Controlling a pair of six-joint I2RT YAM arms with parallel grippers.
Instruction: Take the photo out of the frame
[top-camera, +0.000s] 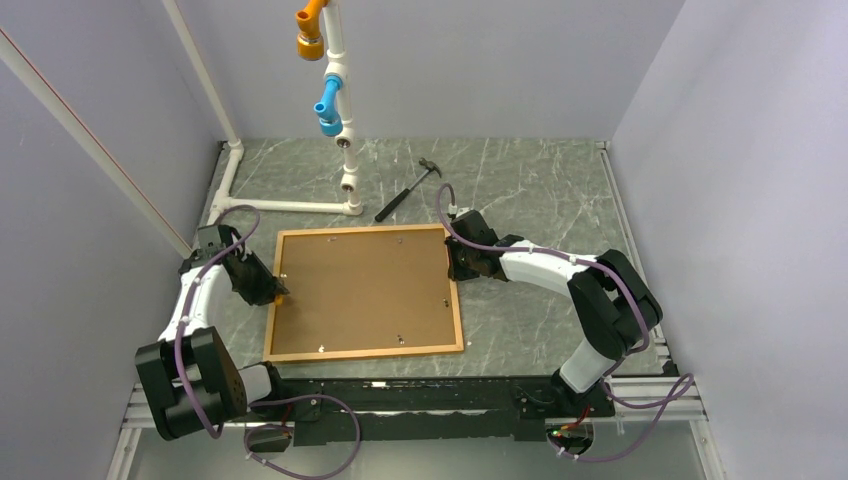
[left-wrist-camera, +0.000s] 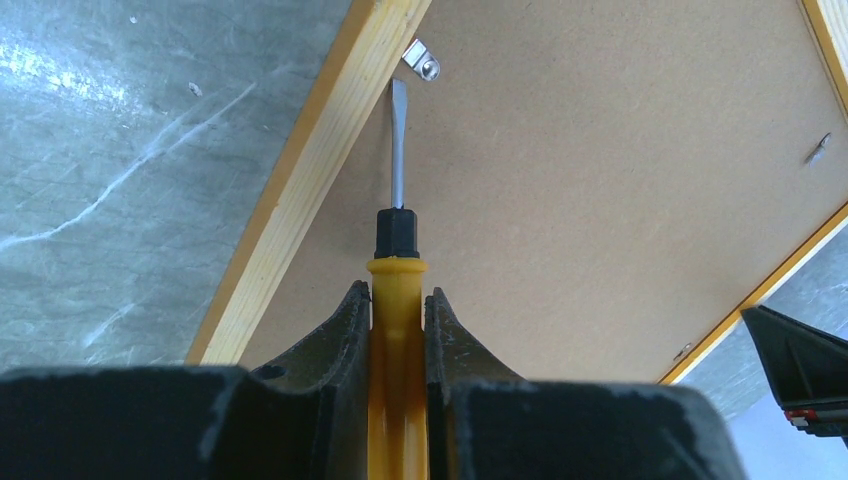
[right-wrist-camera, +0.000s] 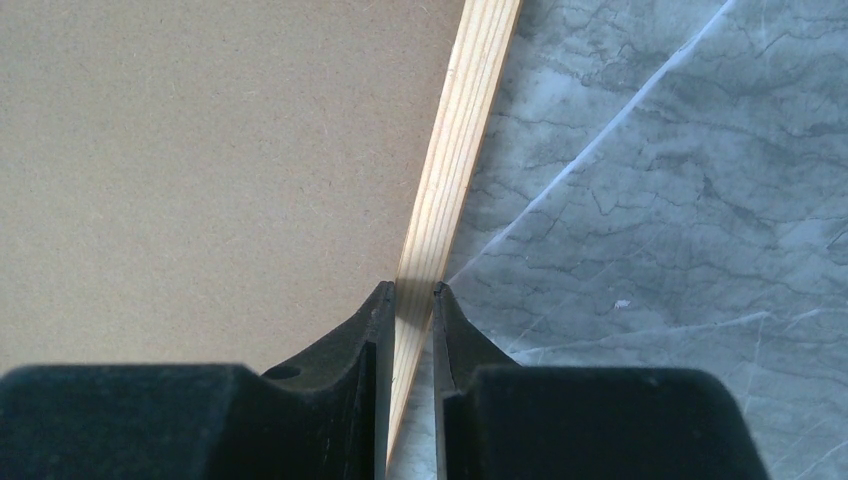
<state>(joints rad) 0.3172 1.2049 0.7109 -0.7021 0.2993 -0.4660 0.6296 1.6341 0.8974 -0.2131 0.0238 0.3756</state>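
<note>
Left wrist view: photo (left-wrist-camera: 600, 200) face-down in frame (left-wrist-camera: 310, 190), brown board back up, ahead of left gripper (left-wrist-camera: 398, 300). Metal clip (left-wrist-camera: 424, 62) just beyond screwdriver (left-wrist-camera: 397, 232) tip, slightly apart. Left gripper clamped on yellow handle; right gripper (right-wrist-camera: 410, 295) pinched on frame's rail. Risks: blade skids off small clip, gouges board; handle twists in jaws under prying; frame shifts on table (right-wrist-camera: 650, 200) if right pinch slips.
</note>
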